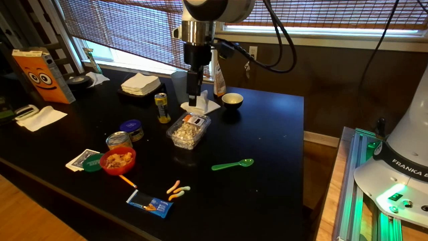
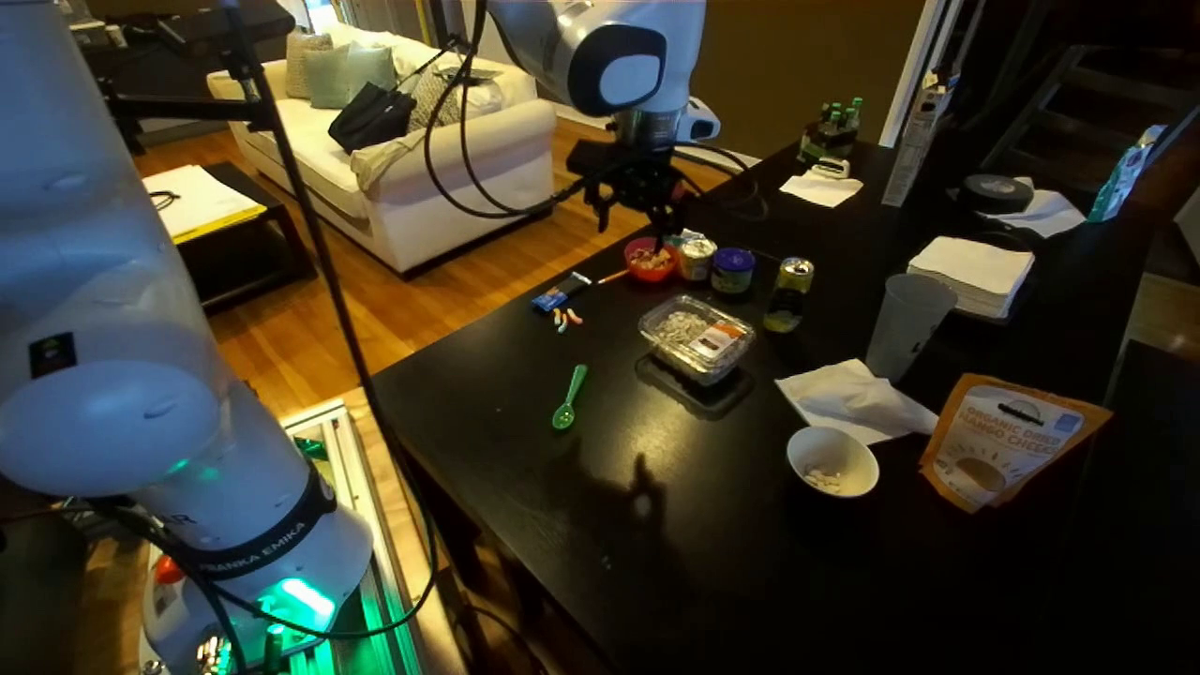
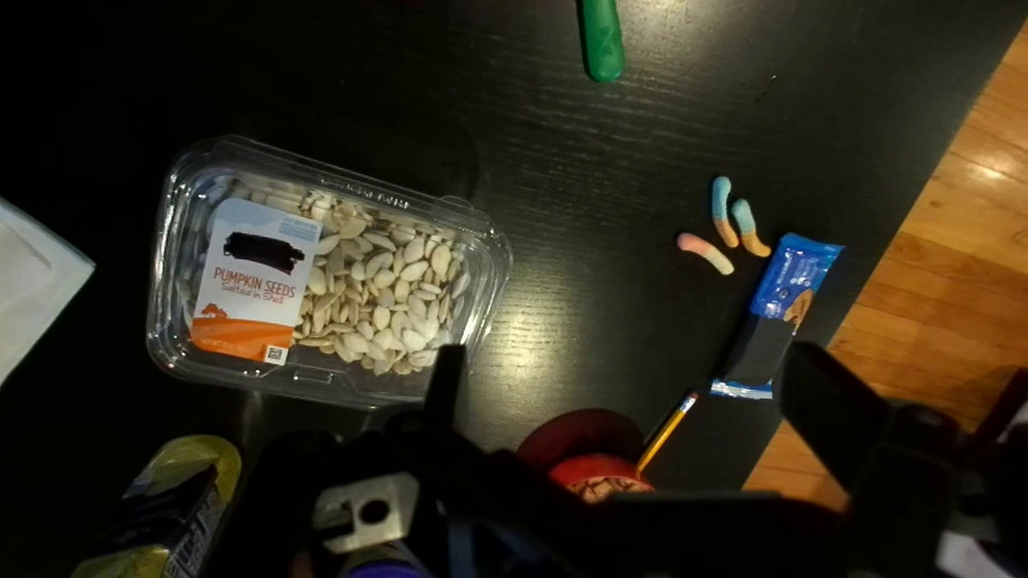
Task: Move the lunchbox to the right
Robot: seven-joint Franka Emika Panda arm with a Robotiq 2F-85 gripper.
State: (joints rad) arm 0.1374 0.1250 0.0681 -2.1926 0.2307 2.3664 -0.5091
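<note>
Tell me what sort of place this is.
Most likely someone's home, perhaps an open living and dining area: a sofa with pillows stands beyond the table, and woven blinds hang in an exterior view.

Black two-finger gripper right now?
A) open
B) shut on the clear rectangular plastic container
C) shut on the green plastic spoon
A: jaws of the black two-finger gripper stand wide apart in the wrist view, and the clear plastic container is not gripped.

Lunchbox (image 3: 329, 273) glossy clear plastic; table (image 3: 562, 321) wood-grained, satin
</note>
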